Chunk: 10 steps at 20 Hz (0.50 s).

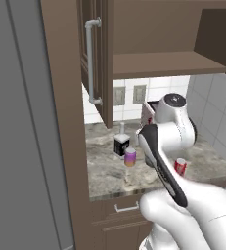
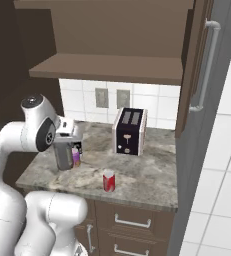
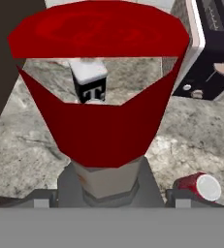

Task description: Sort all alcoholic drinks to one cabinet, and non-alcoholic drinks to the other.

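Between the pincer [image 3: 106,193] tips: red-capped bottle [image 3: 101,97], grip state unclear. Square bottle [image 3: 89,80] just beyond; loose squeeze risks tipping into it.

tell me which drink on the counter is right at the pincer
The dark grey bottle with the red cap, between the pincer tips; the other drinks stand apart.

Both base views look down at the counter [image 1: 109,176] from opposite sides; the hand view sits close above.
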Motion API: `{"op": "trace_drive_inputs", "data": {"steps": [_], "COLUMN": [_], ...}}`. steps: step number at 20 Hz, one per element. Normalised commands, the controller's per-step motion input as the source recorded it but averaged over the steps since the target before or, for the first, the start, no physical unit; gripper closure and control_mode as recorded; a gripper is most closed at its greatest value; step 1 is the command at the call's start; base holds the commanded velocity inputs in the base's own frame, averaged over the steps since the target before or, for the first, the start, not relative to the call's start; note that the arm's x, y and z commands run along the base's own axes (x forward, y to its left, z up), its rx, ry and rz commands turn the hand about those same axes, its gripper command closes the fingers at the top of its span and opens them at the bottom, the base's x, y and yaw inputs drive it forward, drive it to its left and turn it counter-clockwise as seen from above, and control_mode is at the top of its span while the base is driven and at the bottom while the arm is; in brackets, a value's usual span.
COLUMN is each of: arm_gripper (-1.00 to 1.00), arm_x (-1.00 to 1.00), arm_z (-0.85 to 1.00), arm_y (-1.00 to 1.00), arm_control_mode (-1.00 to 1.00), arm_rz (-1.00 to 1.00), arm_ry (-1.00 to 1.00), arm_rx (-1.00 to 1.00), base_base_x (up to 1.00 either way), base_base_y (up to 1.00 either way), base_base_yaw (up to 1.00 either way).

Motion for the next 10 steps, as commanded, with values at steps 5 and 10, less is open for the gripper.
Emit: {"op": "trace_drive_inputs", "data": {"steps": [5,10], "arm_gripper": [1.0,1.0], "arm_x": [-0.47,-0.24], "arm_z": [1.0,1.0], "arm_y": [-0.25,-0.09], "arm_control_mode": [-1.0,-1.0], "arm_rz": [0.02,0.0], "arm_ry": [-0.18,-0.17], "arm_rx": [0.02,0.0], "base_base_x": [0.0,0.0], "base_base_y": [0.0,0.0], "base_base_yaw": [0.0,0.0]}}
